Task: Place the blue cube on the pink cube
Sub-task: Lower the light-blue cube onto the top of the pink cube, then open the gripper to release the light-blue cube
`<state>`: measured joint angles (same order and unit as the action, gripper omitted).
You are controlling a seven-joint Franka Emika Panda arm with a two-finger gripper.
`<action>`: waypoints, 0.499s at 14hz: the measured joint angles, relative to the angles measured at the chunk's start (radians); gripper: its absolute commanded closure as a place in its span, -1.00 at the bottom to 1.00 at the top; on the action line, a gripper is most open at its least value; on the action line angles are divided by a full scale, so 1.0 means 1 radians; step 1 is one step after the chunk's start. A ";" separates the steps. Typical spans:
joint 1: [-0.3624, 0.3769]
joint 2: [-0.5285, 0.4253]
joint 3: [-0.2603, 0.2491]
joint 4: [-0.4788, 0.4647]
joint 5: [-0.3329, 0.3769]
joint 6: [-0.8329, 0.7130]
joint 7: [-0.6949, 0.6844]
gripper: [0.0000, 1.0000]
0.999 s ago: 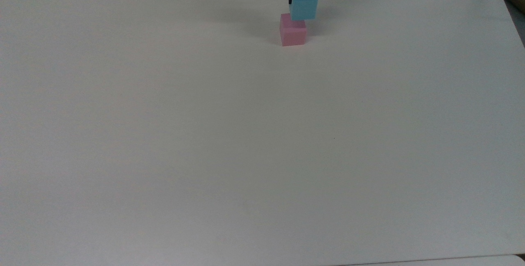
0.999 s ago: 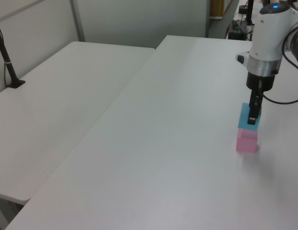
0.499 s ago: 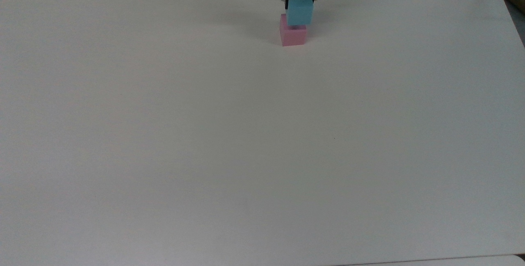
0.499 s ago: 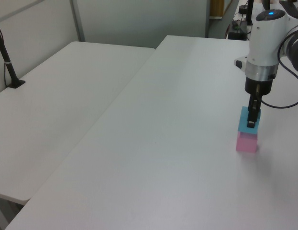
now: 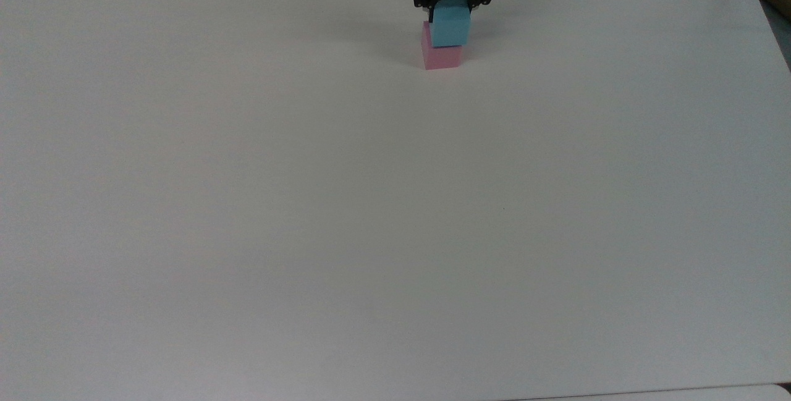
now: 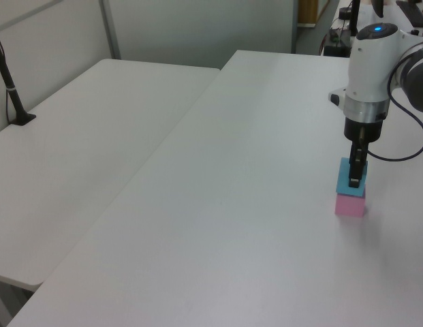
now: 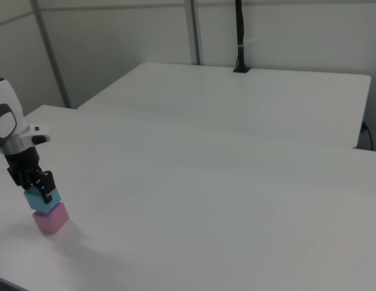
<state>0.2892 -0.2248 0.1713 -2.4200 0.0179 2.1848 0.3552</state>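
Blue cube (image 5: pixel 450 27) sits on the pink cube (image 5: pixel 441 57), shifted slightly toward the top view's right, near the far edge of the table (image 5: pixel 371 203). My pincer (image 5: pixel 455 0) comes down from above and grips the blue cube on both sides.

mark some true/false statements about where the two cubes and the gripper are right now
1. The blue cube sits on top of the pink cube. True.
2. The gripper is far from both cubes. False: its fingers are at the blue cube's sides.
3. The pink cube rests on the white table. True.
4. A third cube lies on the table. False: there are two cubes.
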 measured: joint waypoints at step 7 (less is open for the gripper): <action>-0.014 0.002 0.000 -0.027 -0.001 0.018 -0.017 -1.00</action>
<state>0.2753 -0.2232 0.1711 -2.4465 0.0171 2.2029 0.3383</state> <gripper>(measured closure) 0.115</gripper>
